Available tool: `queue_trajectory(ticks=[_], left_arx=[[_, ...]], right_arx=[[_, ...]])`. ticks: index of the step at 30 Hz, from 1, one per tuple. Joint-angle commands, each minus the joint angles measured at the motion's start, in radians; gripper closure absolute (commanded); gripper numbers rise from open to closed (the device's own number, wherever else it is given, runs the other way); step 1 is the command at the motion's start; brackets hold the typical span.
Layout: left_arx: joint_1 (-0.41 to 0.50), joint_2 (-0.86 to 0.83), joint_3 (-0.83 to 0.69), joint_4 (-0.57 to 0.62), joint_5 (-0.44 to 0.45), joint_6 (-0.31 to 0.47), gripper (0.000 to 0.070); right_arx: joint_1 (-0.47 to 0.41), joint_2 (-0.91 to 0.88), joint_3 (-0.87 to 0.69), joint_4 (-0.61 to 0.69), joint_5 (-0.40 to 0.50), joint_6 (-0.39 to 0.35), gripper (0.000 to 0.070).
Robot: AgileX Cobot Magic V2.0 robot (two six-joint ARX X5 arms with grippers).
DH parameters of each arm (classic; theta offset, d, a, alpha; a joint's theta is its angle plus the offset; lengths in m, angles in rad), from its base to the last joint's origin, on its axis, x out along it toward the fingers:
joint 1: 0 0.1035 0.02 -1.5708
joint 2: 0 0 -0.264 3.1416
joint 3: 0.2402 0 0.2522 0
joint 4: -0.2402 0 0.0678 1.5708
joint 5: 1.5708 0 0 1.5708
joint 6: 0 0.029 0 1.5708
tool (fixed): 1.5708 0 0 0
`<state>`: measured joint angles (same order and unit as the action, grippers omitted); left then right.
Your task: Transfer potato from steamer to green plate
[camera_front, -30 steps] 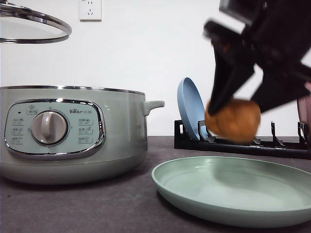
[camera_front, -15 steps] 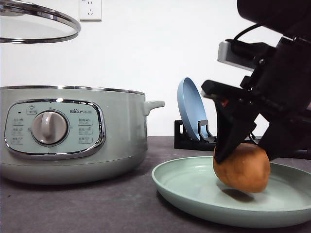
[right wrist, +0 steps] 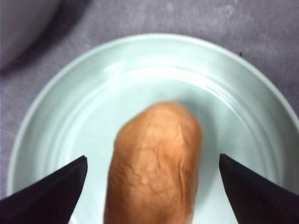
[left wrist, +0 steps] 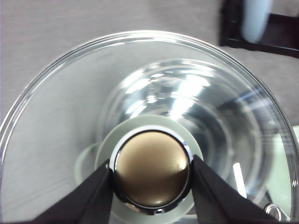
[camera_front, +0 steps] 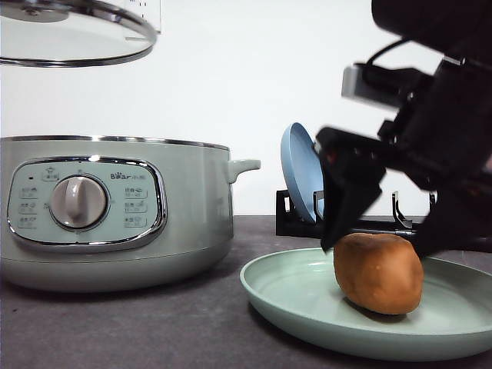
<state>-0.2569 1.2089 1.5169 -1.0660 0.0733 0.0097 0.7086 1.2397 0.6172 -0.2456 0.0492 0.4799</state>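
Observation:
The orange-brown potato (camera_front: 378, 273) lies on the pale green plate (camera_front: 288, 296) at the front right. My right gripper (camera_front: 380, 231) hovers just above it, open, its two fingers standing clear on either side of the potato (right wrist: 154, 163) over the plate (right wrist: 140, 74). The sage-green steamer (camera_front: 115, 215) stands on the left without its lid. The glass lid (camera_front: 77, 34) hangs in the air above it. My left gripper (left wrist: 152, 175) is shut on the lid's knob (left wrist: 152, 158).
A black dish rack (camera_front: 296, 223) stands behind the green plate with a blue plate (camera_front: 300, 173) upright in it. The steamer's side handle (camera_front: 242, 167) juts toward the rack. Dark grey tabletop (camera_front: 154, 323) lies in front.
The right gripper came down with the potato, set it on the green plate and opened off it. The lifted lid drifted to the right.

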Motion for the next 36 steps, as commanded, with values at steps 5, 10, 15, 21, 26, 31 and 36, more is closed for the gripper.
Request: queue_trajectory(ticks=[5, 10, 15, 21, 26, 31, 36], left_arx=[[-0.052, 0.067, 0.029, 0.058, 0.005, 0.005, 0.0700], [-0.084, 0.128, 0.029, 0.088, 0.005, 0.006, 0.0700], [-0.099, 0.188, 0.029, 0.120, 0.005, 0.007, 0.0700], [-0.115, 0.250, 0.029, 0.131, 0.005, 0.016, 0.0700], [-0.127, 0.287, 0.029, 0.158, 0.005, 0.024, 0.0700], [-0.132, 0.313, 0.029, 0.171, 0.004, 0.024, 0.0700], [-0.132, 0.336, 0.029, 0.169, 0.002, 0.024, 0.0700]], right_arx=[[0.009, -0.099, 0.086, -0.025, 0.007, -0.036, 0.0121], [0.009, -0.180, 0.147, -0.094, 0.013, -0.073, 0.0122], [0.009, -0.259, 0.161, -0.112, 0.032, -0.077, 0.0122], [0.009, -0.318, 0.161, -0.140, 0.084, -0.096, 0.0122], [0.009, -0.327, 0.161, -0.164, 0.084, -0.098, 0.0122], [0.009, -0.327, 0.161, -0.186, 0.083, -0.098, 0.0122], [0.009, -0.327, 0.161, -0.186, 0.083, -0.099, 0.0122]])
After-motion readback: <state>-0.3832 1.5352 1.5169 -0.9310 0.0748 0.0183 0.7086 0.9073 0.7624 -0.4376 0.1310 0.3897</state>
